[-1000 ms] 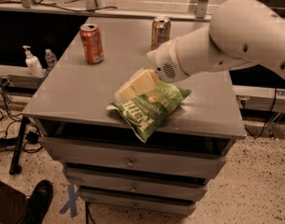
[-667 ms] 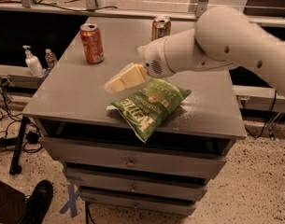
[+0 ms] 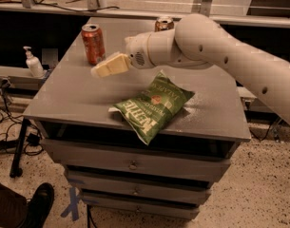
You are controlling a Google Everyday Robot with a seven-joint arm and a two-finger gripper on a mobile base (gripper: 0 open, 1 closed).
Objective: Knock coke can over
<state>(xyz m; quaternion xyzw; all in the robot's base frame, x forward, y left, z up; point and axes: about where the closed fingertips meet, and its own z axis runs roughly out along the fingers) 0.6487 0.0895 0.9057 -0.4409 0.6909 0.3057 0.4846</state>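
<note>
Coke can (image 3: 93, 43) upright at far-left back of grey cabinet top (image 3: 63, 96). Gripper (image 3: 97, 71) just in front of can, cream fingers spread apart, holding nothing. Green chip bag (image 3: 154, 106) mid-surface. Drawers (image 3: 135, 165) beneath. Speckled floor (image 3: 258, 194), pump bottle (image 3: 33, 63) at left.

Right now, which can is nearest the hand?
The red-orange coke can, just beyond the hand, left on the table; the gold-brown can stands farther right, behind the arm.
</note>
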